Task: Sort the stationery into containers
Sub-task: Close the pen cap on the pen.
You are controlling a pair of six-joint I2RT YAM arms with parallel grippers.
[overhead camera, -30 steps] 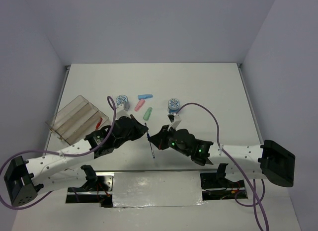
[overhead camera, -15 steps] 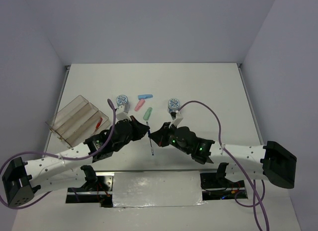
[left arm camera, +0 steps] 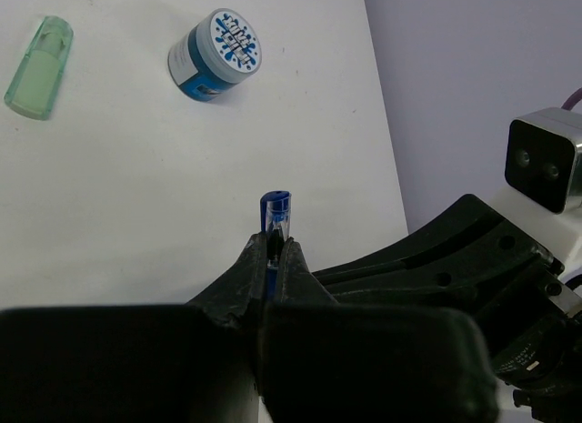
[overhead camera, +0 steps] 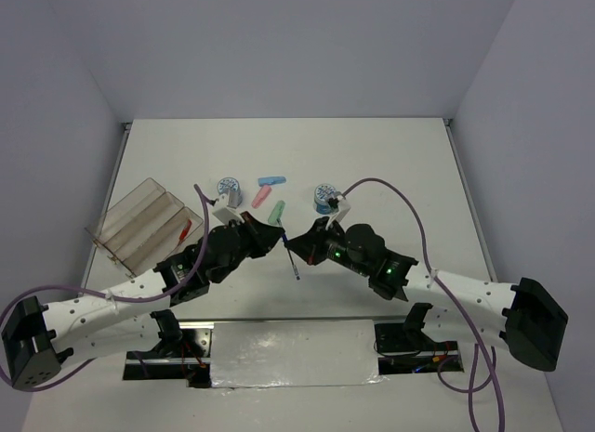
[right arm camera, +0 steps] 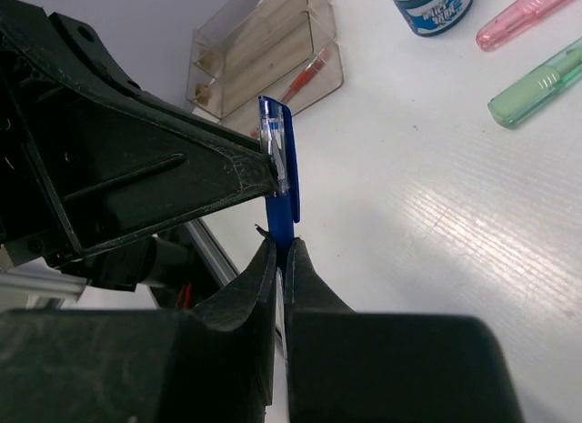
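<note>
A thin blue pen (overhead camera: pixel 292 257) hangs above the table between the two arms, gripped from both sides. My left gripper (left arm camera: pixel 275 247) is shut on its capped end (left arm camera: pixel 275 208). My right gripper (right arm camera: pixel 282 252) is shut on the barrel (right arm camera: pixel 283 197) lower down, its tip facing the left gripper (overhead camera: pixel 277 235). The clear divided tray (overhead camera: pixel 139 224) lies at the left with a red pen (overhead camera: pixel 184 231) in its nearest compartment. Two blue-white jars (overhead camera: pixel 229 189) (overhead camera: pixel 324 196) and the blue (overhead camera: pixel 271 181), pink (overhead camera: pixel 261 196) and green (overhead camera: pixel 276 211) capsules lie on the table beyond the grippers.
The right gripper (overhead camera: pixel 296 247) and left arm crowd the table's near middle. Purple cables (overhead camera: pixel 390 202) arch over both arms. Grey walls close the table on three sides. The near edge carries the arm bases and a metal plate (overhead camera: pixel 293 353).
Both arms have carried the blue pen a little farther from the near edge and to the right. The pen stays gripped by both grippers.
</note>
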